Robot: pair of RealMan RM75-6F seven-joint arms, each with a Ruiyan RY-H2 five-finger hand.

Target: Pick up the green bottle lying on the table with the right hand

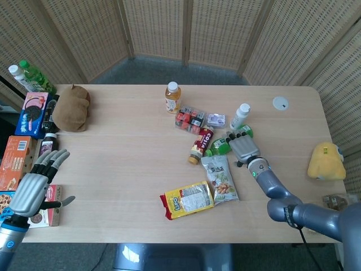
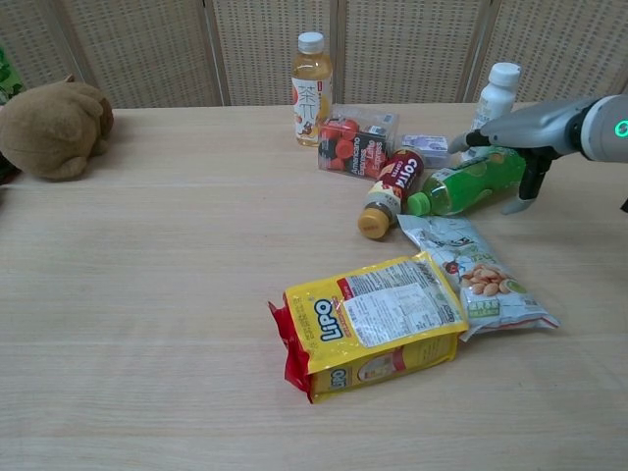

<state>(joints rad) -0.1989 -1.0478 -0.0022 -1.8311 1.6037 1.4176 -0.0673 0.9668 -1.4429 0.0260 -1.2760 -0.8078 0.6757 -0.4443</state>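
Note:
The green bottle point(image 1: 221, 145) point(image 2: 459, 184) lies on its side on the table, cap pointing left toward the cola bottle point(image 1: 200, 145) point(image 2: 387, 192). My right hand point(image 1: 243, 149) point(image 2: 526, 133) is over its base end. The fingers point(image 2: 481, 136) stretch flat across the top and the thumb hangs down on the near side. They are not curled around the bottle. My left hand point(image 1: 34, 187) hovers at the table's left edge with fingers spread and nothing in it; the chest view does not show it.
A white bottle point(image 1: 241, 116) point(image 2: 496, 88) stands just behind the green one. A snack bag point(image 1: 220, 178) point(image 2: 473, 277) and a yellow LIPO pack point(image 1: 187, 199) point(image 2: 371, 319) lie in front. A red box point(image 2: 355, 142), tea bottle point(image 2: 311, 74), brown plush point(image 1: 72, 107) and yellow plush point(image 1: 326, 161) are nearby.

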